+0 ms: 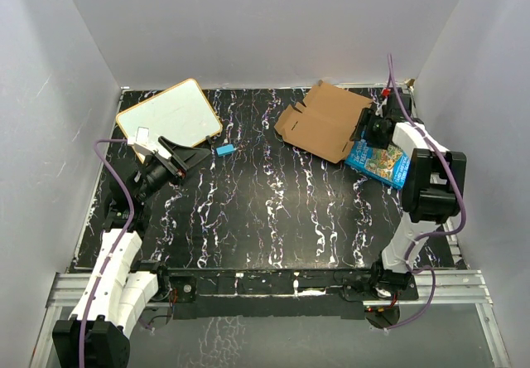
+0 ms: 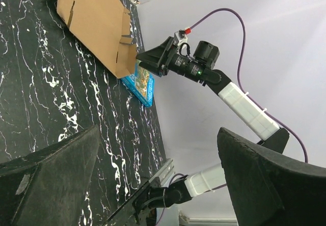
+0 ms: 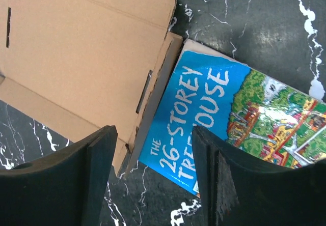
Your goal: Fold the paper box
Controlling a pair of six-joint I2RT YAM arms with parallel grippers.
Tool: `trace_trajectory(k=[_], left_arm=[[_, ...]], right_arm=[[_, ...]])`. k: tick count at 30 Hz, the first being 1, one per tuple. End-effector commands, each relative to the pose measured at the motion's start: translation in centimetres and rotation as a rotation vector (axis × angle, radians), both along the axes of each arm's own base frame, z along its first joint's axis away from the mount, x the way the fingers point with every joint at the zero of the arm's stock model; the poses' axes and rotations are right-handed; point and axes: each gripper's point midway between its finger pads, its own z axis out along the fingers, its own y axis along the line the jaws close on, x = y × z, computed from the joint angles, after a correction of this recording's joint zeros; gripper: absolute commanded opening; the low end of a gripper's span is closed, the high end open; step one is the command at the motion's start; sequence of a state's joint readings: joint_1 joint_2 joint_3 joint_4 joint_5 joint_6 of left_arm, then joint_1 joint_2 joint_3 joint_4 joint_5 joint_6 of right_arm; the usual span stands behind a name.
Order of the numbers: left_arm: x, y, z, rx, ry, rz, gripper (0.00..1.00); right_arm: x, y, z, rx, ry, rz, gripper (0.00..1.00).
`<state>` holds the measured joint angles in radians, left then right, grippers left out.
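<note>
At far right of table (image 1: 248, 210), paper box (image 1: 327, 119) is laid flat, unfolded, nothing inside, edge against blue book (image 1: 379, 161). Right gripper (image 3: 154, 132) is held above that edge, jaws apart, empty. Left gripper (image 2: 158, 132) is spread wide, empty.

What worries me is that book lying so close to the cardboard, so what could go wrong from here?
1. The right gripper hangs open over both the edge of the paper box and the blue book; closing could catch the book too.
2. That edge lies on or against the book, so the paper box may slide rather than crease.
</note>
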<state>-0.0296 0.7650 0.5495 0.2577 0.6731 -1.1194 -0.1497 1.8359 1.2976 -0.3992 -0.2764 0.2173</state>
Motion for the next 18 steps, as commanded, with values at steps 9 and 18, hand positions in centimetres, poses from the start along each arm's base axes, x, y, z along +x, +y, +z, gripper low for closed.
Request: trace_trajectory(k=[9,18], left_arm=[[0.0,0.0,0.3,0.01,-0.013,-0.002,0.97],[0.2,-0.1,0.2,0.008,-0.009,-0.005,0.97]], right_arm=[[3.7,0.4,1.0,-0.054,-0.049,-0.049,0.56],[3.6,0.4,0.1,-0.063,-0.029,-0.053,0.5]])
